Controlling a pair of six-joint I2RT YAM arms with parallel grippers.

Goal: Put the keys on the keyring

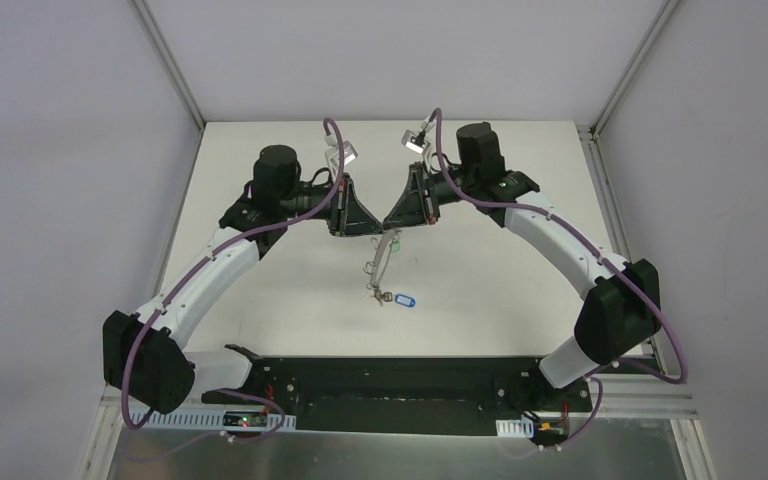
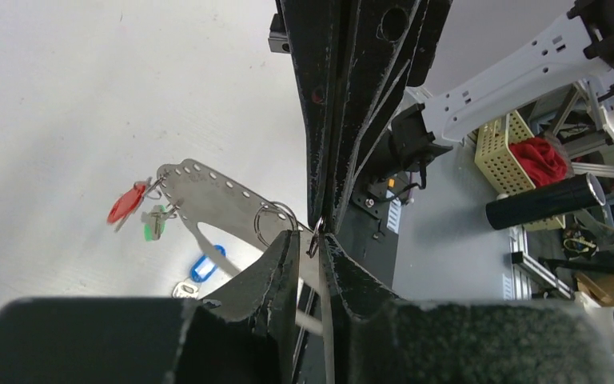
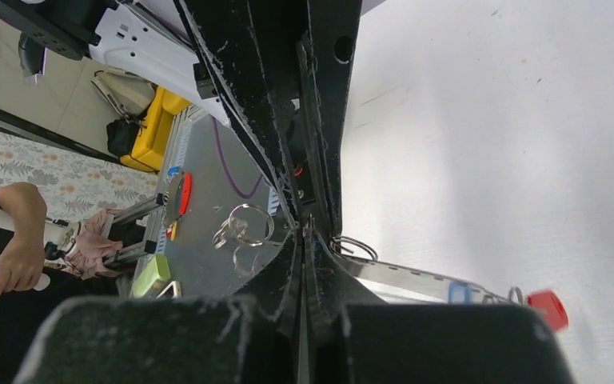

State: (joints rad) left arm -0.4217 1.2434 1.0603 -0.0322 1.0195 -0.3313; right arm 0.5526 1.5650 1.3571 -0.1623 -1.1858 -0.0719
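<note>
Over the white table (image 1: pixel 290 300) the two arms meet tip to tip at centre. The left gripper (image 2: pixel 310 256) is pinched, with only a slit left, on the top end of the keyring (image 2: pixel 216 196). The right gripper (image 3: pixel 302 256) has its fingers together at the same spot; whether it bites the band or a small ring (image 2: pixel 276 220) I cannot tell. The keyring shows as a flat perforated band hanging toward 6 o'clock in the top view, with a green tag near its top end and a red tag (image 2: pixel 126 202) dangling at its low end. The blue key (image 1: pixel 403 299) lies on the table just beside that end, apparently not threaded. Risks: with both grips crowded on one end, any opposing pull could twist the band out of a pinch and drop it. A swinging lower end could also knock the blue key away.
</note>
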